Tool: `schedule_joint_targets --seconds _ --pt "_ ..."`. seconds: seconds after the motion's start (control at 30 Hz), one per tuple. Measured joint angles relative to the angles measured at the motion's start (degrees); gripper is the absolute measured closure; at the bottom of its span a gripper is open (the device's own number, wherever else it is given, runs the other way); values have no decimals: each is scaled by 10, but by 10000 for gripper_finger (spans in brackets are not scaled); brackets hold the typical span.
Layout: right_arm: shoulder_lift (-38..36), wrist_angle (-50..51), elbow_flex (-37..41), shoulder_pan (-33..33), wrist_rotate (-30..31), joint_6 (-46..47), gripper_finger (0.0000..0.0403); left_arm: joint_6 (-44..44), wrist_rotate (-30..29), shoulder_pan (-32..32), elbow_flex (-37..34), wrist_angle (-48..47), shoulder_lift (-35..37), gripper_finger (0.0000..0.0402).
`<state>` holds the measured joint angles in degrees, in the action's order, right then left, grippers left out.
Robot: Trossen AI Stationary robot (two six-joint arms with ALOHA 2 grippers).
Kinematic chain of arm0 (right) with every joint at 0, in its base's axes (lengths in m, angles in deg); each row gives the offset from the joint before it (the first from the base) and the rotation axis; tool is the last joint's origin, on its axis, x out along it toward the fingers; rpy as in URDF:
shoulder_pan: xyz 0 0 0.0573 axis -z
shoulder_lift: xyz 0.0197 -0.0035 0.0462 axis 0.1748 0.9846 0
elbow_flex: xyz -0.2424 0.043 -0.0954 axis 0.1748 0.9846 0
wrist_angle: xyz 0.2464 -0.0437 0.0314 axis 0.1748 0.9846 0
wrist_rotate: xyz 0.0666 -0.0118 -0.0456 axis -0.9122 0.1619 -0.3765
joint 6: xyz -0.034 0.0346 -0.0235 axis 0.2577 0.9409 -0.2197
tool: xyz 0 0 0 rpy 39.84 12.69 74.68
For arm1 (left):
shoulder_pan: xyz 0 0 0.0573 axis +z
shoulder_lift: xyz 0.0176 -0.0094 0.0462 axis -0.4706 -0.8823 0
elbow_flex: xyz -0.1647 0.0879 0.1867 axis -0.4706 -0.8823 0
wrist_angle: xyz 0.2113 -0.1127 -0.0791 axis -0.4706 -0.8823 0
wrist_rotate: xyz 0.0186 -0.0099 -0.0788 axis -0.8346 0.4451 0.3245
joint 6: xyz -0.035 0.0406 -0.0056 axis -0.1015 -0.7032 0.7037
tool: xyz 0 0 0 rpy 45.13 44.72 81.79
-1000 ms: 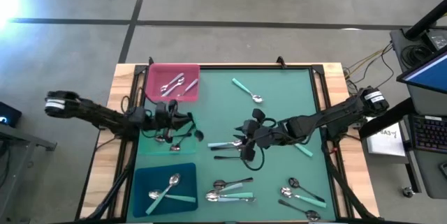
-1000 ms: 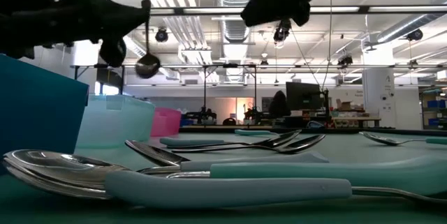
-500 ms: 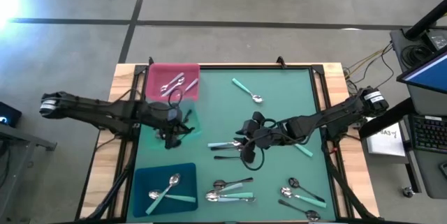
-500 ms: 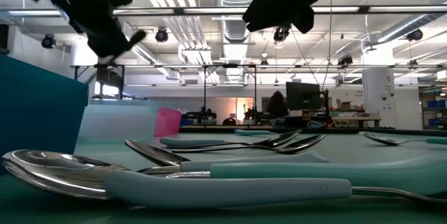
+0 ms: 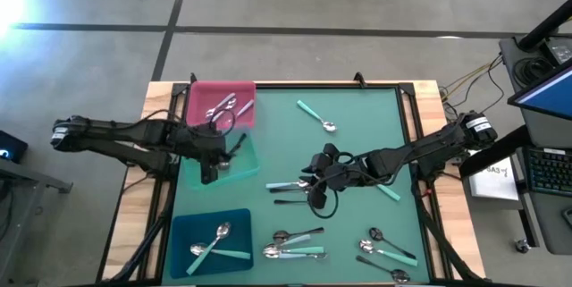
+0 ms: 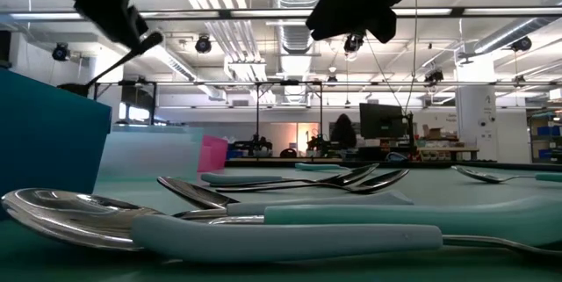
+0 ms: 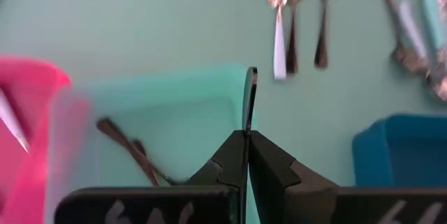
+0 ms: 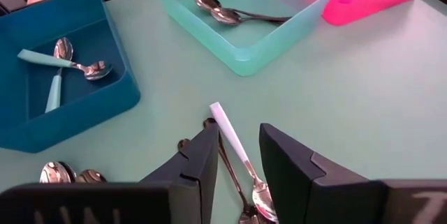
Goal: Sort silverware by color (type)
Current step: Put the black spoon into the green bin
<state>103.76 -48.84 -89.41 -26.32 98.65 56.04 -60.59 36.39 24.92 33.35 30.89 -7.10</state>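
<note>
Teal tray [image 8: 244,25]: two dark spoons [image 8: 230,15].

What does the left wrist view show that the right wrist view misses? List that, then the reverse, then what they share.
Only the left wrist view: the left hand shut on a thin black handle above the green tray.

Only the right wrist view: the right hand open astride a pale-handled spoon on the mat, and a teal-handled spoon inside the blue tray.

Both: the green tray with dark spoons in it, the pink tray and the blue tray.
</note>
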Motion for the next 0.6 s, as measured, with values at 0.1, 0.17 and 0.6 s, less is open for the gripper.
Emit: schedule_joint_targets --seconds 0.1,0.17,0.6 --pt "0 6 0 0 0 0 307 11 0 0 -31 0 0 401" --pt "0 10 0 0 0 5 311 17 0 0 -51 0 -1 401" --pt "0 26 0 1 -14 21 299 43 0 0 -70 0 -5 381"
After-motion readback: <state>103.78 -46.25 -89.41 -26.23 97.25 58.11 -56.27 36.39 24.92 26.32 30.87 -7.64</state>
